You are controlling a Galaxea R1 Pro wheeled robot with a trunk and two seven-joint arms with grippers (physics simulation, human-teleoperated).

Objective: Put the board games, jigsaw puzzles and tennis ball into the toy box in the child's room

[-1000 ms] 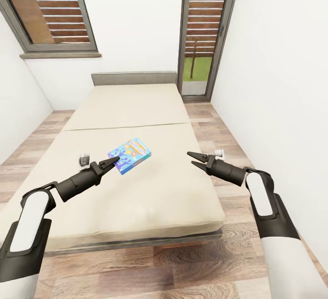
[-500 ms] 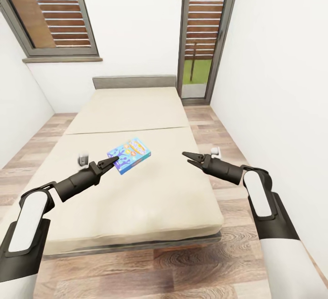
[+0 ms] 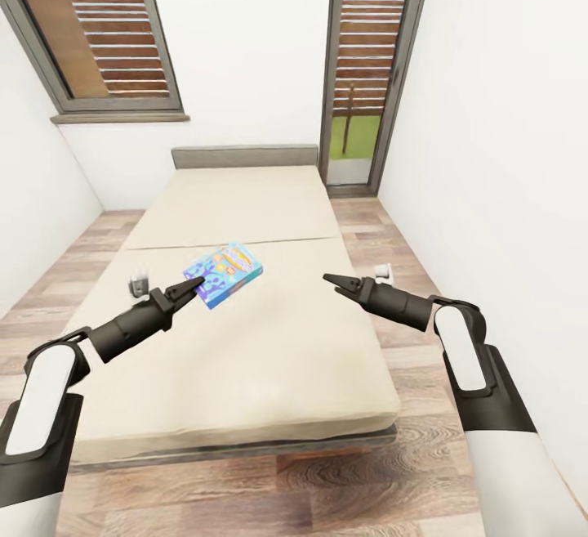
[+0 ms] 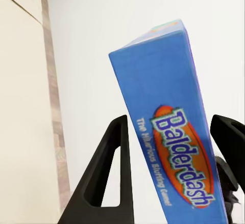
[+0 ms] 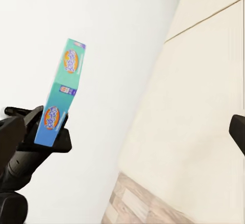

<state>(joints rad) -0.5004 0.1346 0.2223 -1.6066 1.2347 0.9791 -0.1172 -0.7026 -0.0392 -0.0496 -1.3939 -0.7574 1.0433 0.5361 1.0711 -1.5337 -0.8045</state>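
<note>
Your left tool (image 3: 194, 284) grips the blue board game (image 3: 223, 274) above the bed (image 3: 245, 341).

The box, printed "Balderdash", sits pinched between that tool's fingers (image 4: 109, 175), lifted clear of the beige mattress near its middle seam. Your right tool (image 3: 333, 284) hangs over the bed's right side, well apart from the box, its tips wide open and holding nothing.

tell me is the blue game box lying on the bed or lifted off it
Lifted. The left gripper pinches the blue game box by one edge, holding it clear above the bed.
</note>
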